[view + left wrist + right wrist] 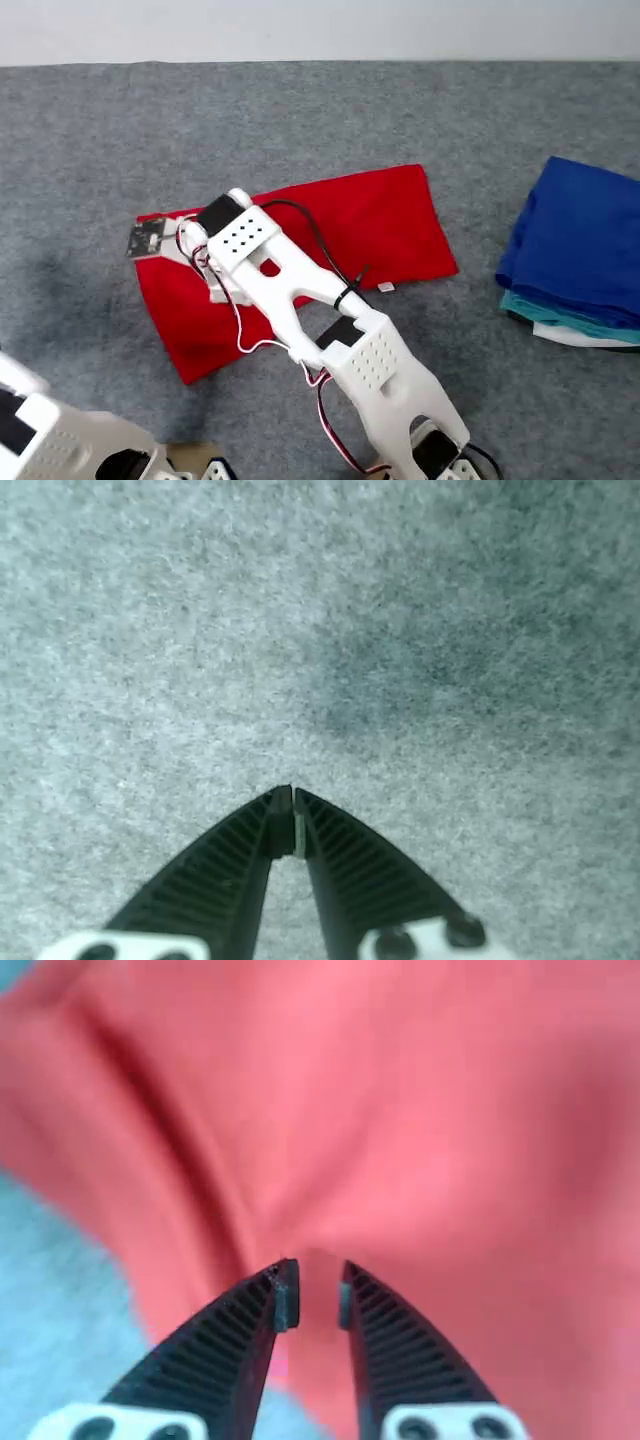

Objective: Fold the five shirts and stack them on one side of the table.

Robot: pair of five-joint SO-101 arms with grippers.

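Observation:
A red shirt (380, 225) lies partly folded in the middle of the grey felt table (330, 110). My right gripper (192, 255) is down on the shirt's left end. In the right wrist view my right gripper (315, 1295) has its fingertips parted over a puckered ridge of the red shirt (420, 1130), with creases running towards the tips. My left gripper (292, 815) hangs shut over bare grey felt (300, 610), holding nothing. The left arm's base (45, 435) sits at the near left corner.
A stack of folded shirts stands at the right edge, a blue shirt (585, 240) on top, a teal one (560, 312) and a white one (572, 338) under it. Bare felt stretches across the far side and the left.

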